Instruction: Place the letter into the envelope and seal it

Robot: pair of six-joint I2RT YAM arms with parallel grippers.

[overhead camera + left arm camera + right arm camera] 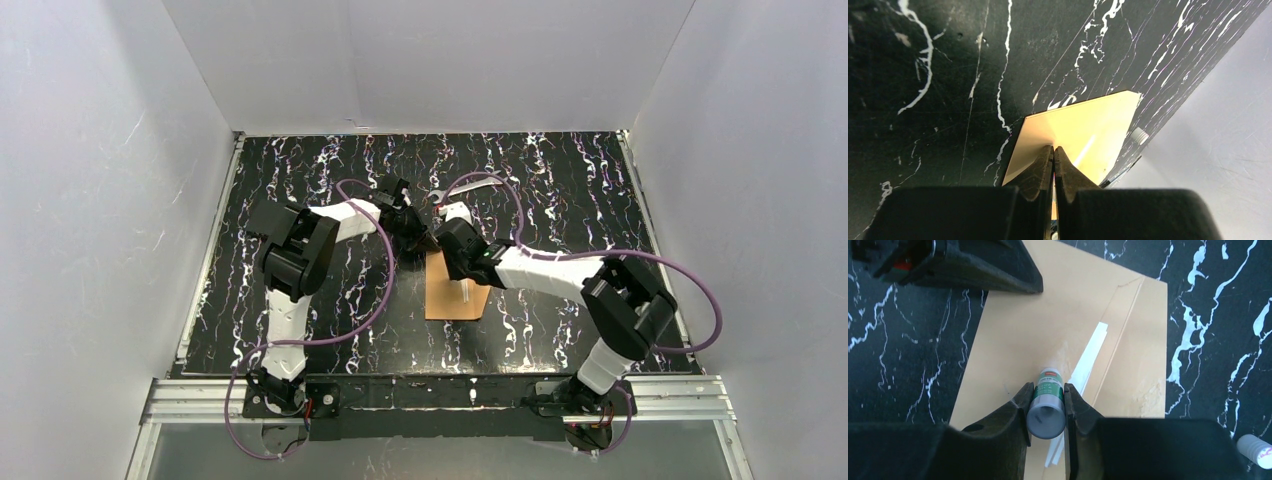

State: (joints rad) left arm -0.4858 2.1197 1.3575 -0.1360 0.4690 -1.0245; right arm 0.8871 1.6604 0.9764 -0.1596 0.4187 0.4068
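Nearest the arm bases, the orange-brown kraft paper envelope (456, 300) is lying flat on the black, white-veined marble-pattern table (570, 180), and nothing is pinning down its near edge. Over the envelope's middle, the right gripper (1047, 390) is pinching a small grey glue stick with a green label (1047, 412), its fingers closed on the barrel and the tip pointing at the paper. Thin white strips (1089, 356) are showing beside the tip. They may be the edge of the letter tucked inside the envelope, but that cannot be told, and the pale bordered sheet is showing nowhere else. At the envelope's far edge, the left gripper (1053, 149) is pressing down on the envelope's body with its fingers closed together.

The likely trouble is drag: a sticky stroke could be pulling the envelope along, or sliding it out from under the left gripper's fingertips. Glue straying onto the white strips could be bonding the contents to the envelope. The stick could also be tilting in the grip under pressure.
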